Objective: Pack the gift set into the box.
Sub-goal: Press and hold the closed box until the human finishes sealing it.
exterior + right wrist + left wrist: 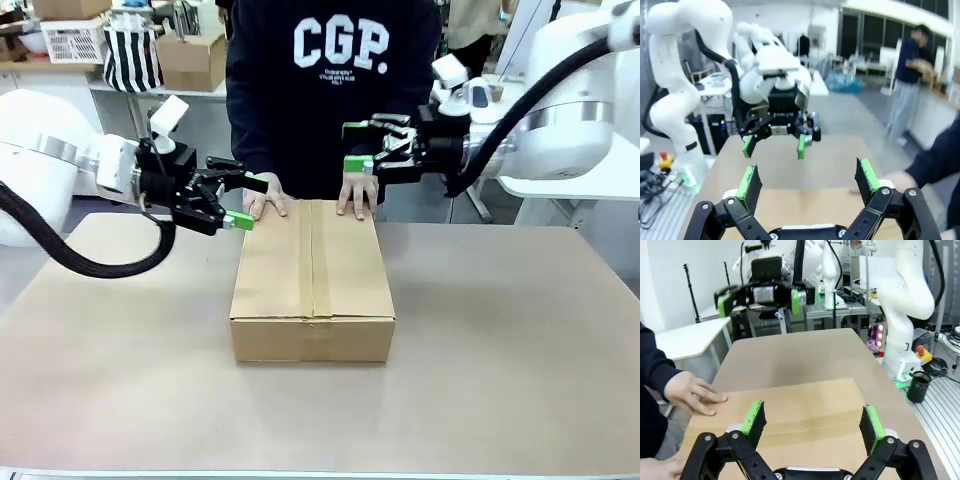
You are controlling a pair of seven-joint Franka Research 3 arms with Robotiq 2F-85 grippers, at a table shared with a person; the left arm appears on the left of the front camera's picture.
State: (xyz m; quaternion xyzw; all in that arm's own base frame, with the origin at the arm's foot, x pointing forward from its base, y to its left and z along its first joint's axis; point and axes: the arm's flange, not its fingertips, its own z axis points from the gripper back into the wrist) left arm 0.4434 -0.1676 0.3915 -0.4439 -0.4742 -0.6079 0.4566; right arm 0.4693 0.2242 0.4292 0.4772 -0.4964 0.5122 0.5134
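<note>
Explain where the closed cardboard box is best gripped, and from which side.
Probably its two long side walls, the left hand and right hand pressing inward from either side. The box looks wider than one open hand, its taped top is flat, and the person's hands rest on its far end.

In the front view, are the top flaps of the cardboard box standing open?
No, the flaps of the cardboard box lie flat and shut, meeting along the tape that runs down the middle of its top.
</note>
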